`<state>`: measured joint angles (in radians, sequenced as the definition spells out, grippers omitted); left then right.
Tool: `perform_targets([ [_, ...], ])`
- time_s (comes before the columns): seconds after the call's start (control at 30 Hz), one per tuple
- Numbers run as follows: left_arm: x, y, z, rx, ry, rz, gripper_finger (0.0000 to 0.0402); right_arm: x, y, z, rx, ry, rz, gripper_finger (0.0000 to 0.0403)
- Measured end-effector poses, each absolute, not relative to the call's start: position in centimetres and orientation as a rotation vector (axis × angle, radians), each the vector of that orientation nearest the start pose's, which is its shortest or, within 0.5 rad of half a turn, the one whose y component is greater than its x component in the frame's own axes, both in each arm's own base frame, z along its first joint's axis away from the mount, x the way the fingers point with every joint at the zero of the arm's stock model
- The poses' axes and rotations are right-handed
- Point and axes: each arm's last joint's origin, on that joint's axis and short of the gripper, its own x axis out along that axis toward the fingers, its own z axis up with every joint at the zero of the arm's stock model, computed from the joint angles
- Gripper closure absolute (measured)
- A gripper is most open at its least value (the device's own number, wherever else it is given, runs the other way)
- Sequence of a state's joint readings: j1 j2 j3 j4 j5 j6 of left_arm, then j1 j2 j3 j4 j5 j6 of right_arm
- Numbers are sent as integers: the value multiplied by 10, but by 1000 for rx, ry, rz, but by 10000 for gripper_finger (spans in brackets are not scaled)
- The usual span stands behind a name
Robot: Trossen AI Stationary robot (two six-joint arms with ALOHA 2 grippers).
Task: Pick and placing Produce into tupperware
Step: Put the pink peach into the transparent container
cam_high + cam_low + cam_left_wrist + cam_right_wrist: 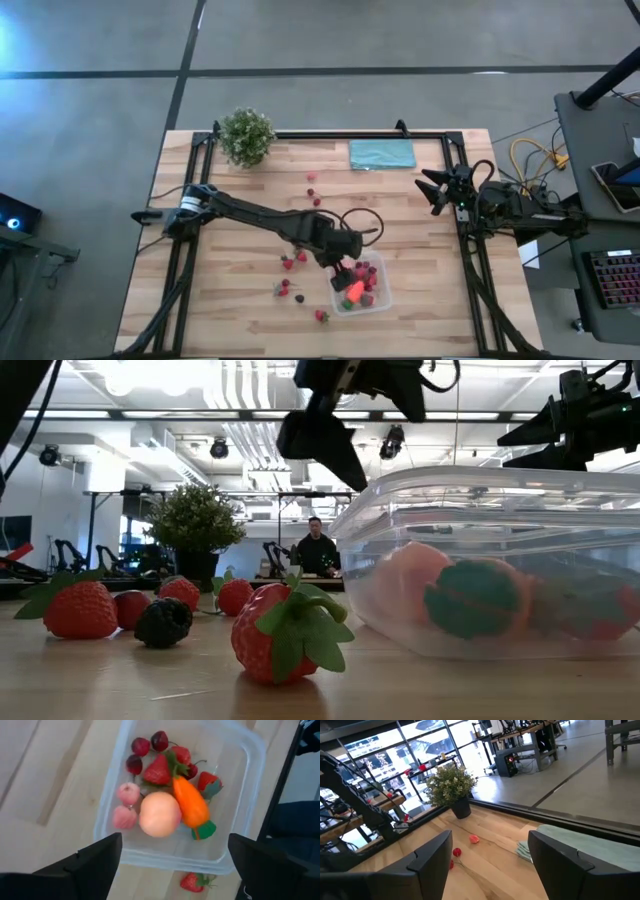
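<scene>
I am hovering my left gripper [170, 857], wide open and empty, over the tupperware [122, 755] holding one carrot [190, 805] and one peach among other fruit.

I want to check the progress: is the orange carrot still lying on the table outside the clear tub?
No, the left wrist view shows the orange carrot lying inside the tupperware, beside the pink-orange peach.

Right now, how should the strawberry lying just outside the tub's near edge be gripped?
Grip the strawberry across its red body from straight above. It lies on its side beside the tub, its leafy cap offering little to hold. The left gripper, fingers open, hovers nearest.
</scene>
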<state>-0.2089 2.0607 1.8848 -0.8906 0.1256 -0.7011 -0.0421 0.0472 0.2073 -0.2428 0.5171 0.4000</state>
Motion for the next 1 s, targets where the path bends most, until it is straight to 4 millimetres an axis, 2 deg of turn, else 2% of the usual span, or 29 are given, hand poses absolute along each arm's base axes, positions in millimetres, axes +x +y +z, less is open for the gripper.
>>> perform_targets([
  [0.17,420,-66,286,-599,1132,193,68,81,-18,207,369,-31,-567,156],
  [0.3,409,-26,304,-613,1084,350,84,81,-18,207,369,-31,-567,154],
  [0.4,402,10,310,-645,1058,438,91,81,-18,206,369,-30,-568,150],
  [0.53,396,54,303,-617,1089,496,93,81,-18,206,369,-28,-569,147],
  [0.63,391,78,298,-623,1098,535,93,81,-18,206,369,-30,-568,149],
  [0.87,379,121,286,-740,1086,664,93,81,-18,207,369,-31,-567,154],
  [1.0,374,132,268,-732,1127,677,93,81,-18,206,369,-30,-567,150],
])
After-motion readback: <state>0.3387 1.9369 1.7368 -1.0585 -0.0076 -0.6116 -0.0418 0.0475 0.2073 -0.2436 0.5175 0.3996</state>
